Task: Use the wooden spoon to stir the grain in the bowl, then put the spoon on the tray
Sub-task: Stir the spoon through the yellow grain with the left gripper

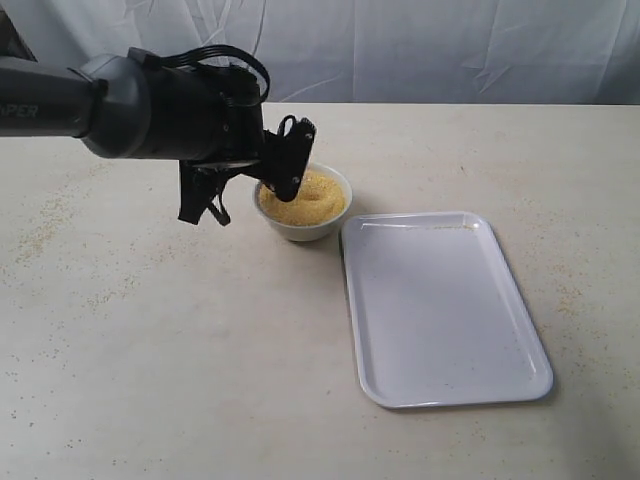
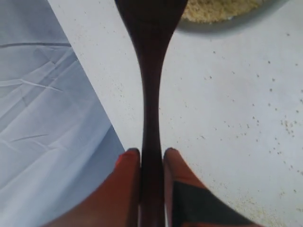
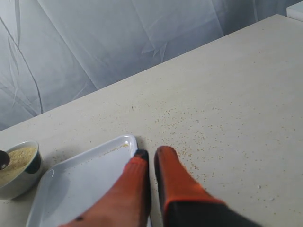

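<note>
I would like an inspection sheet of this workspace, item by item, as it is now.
Surface: pale table, speckled.
Job's things: white bowl holds yellow grain; wooden spoon held by its handle, round end at the bowl; white tray beside the bowl, no spoon on it.
Clutter: loose grains scattered on the table.
Grippers: left pincer shut on the spoon; right pincer shut, empty, well away from the tray.
Cables: black loop on the left arm.
Surroundings: pale cloth backdrop.
</note>
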